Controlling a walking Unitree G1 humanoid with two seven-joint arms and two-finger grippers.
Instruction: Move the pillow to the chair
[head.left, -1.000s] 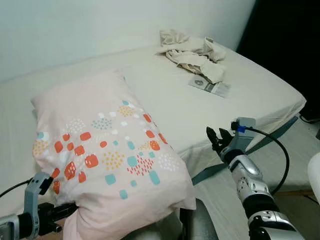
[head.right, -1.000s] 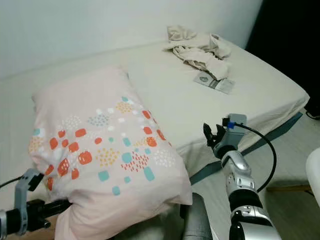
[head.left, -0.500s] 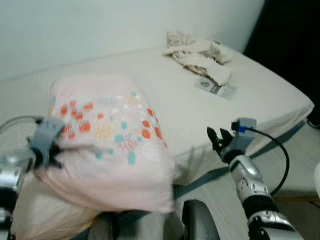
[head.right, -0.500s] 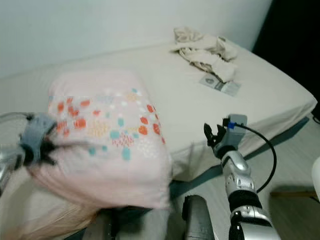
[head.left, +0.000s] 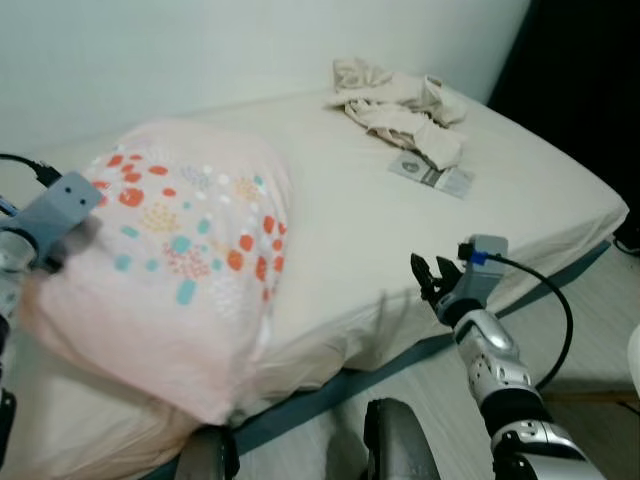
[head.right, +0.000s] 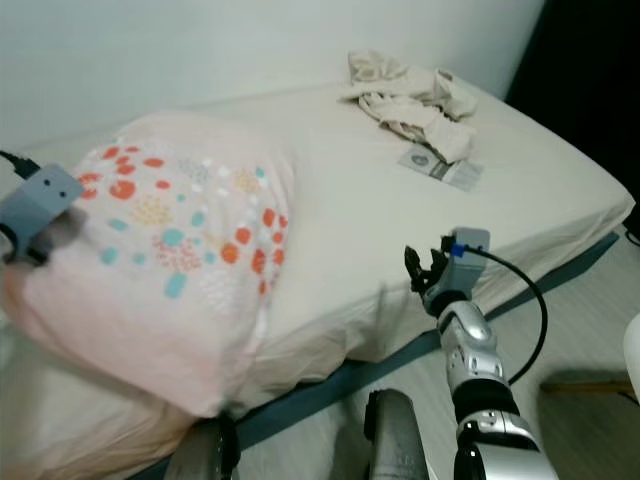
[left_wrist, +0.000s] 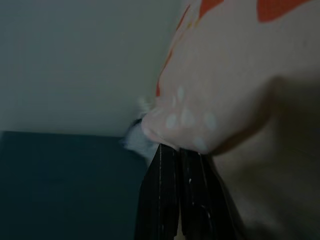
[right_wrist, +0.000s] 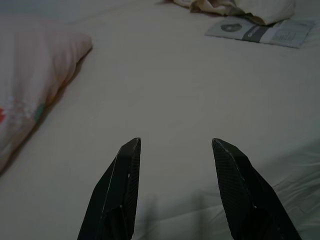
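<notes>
Pillow (head.left: 180, 270) pinched by left gripper (left_wrist: 172, 155) — apparently lifted.

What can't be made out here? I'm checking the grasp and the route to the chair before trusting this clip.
- Left claw: in the left wrist view its fingers lie close together against a fold of the pillow; the fabric hides their tips.
- In the left eye view, the wrist housing and pillow cover that claw.
- White object: cut off by the right edge; unidentifiable.
- Booklet: print too small.
- Clothes: crumpled; items indistinguishable.
- Right claw: open, above the bed.
</notes>
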